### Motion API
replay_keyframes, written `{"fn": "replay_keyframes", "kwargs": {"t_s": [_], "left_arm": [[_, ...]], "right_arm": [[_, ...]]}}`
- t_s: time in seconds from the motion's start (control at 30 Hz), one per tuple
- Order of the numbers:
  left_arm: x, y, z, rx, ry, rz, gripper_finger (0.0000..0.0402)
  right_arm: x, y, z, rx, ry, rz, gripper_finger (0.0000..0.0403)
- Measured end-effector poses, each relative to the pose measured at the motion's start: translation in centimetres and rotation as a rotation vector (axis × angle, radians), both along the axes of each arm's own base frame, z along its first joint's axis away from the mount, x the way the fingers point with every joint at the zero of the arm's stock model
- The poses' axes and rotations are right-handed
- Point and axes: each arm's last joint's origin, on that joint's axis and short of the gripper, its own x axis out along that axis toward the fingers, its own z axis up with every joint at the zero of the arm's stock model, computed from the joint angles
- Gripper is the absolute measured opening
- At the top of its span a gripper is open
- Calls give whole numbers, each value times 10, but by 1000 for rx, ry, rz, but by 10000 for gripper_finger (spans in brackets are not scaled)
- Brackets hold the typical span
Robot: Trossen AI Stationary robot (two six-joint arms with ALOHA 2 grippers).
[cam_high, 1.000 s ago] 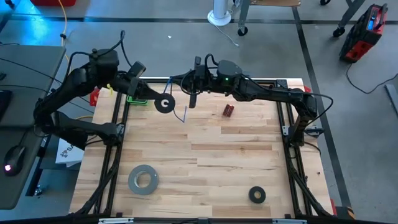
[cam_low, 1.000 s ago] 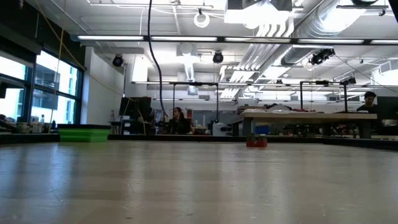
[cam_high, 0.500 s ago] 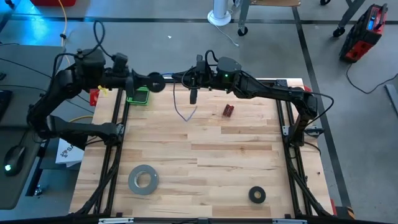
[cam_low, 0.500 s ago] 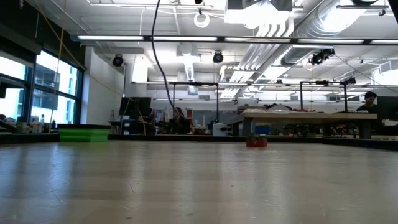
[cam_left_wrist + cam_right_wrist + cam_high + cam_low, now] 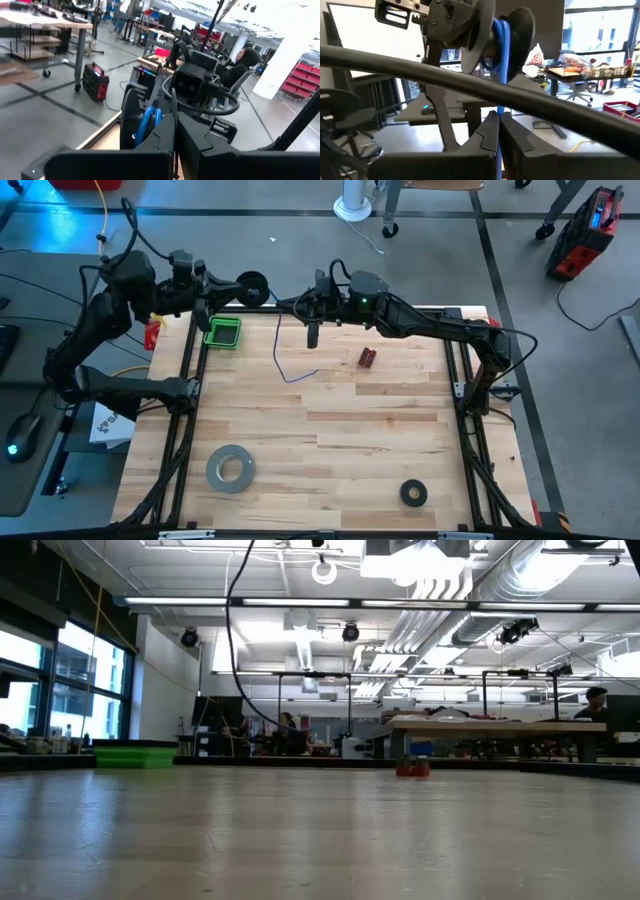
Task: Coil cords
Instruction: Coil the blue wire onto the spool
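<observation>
Cord, thin and blue (image 5: 287,372), trails its loose end in a curve in the air above the pale wooden tabletop (image 5: 330,440) and rises to the right gripper (image 5: 311,332), whose fingers are closed on it. Its wound part sits on the small black round spool (image 5: 252,288), clamped in the left gripper (image 5: 222,290) above the table's far edge. Winding looks mid-way; next, I judge, another wrap needs tension held.

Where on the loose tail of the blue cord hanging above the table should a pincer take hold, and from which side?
Grip the blue cord on its straight run, not the curled end, coming in level from the side: it hangs in the air above the table, open on both sides.
</observation>
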Motion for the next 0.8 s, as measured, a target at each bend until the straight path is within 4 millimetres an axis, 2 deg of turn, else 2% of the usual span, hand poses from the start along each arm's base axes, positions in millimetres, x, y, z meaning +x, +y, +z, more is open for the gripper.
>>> {"fn": "replay_keyframes", "kwargs": {"t_s": [0.23,0.5,0.8], "left_arm": [[9,4,4,25,-50,0,1],[9,4,11,44,-114,-16,1],[8,4,16,56,-158,-11,1]], "right_arm": [[0,0,0,-6,0,3,0],[0,1,1,-29,-6,2,2],[1,1,-3,-21,25,7,56]]}}
